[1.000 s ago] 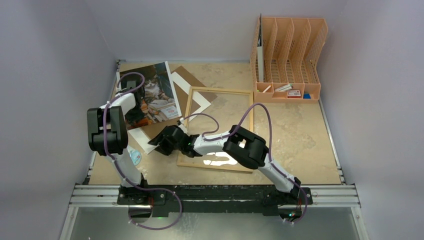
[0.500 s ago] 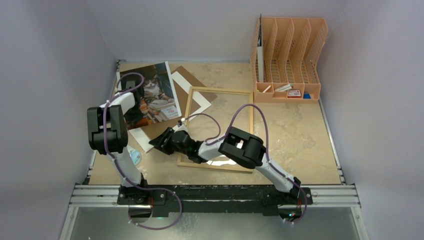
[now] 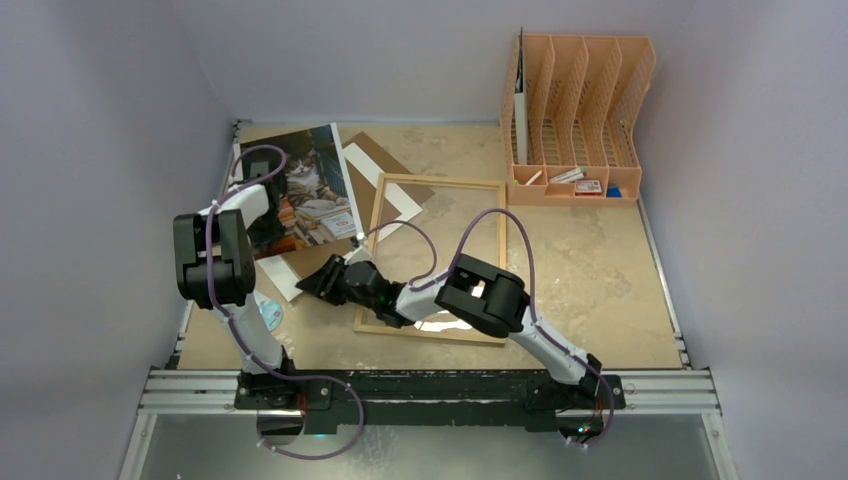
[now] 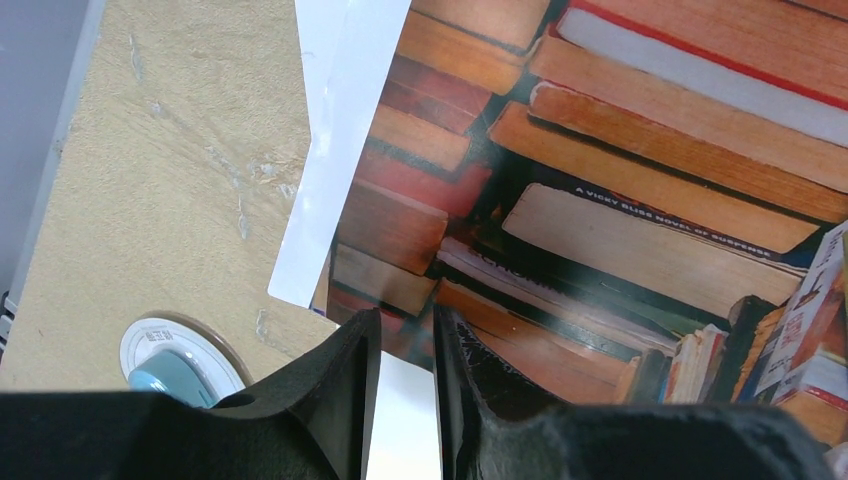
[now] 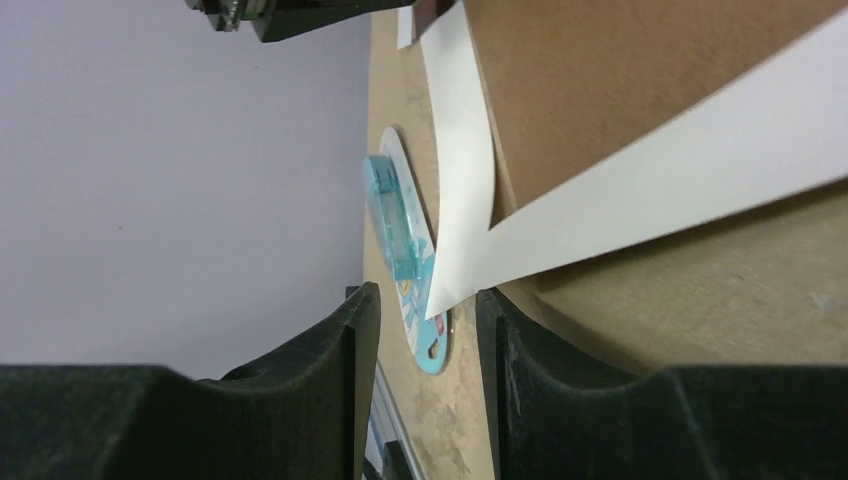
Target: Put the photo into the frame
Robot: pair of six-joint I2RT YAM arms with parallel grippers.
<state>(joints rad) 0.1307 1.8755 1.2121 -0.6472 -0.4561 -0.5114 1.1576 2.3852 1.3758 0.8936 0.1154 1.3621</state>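
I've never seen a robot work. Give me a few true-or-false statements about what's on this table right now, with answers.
1. The cat photo lies inside the wooden frame. False: it lies outside, to the frame's left.
2. The orange file organiser stands at the far right corner. True.
3. The right gripper has its fingers apart around a white sheet corner. True.
4. The wooden frame leans upright against the wall. False: it lies flat on the table.
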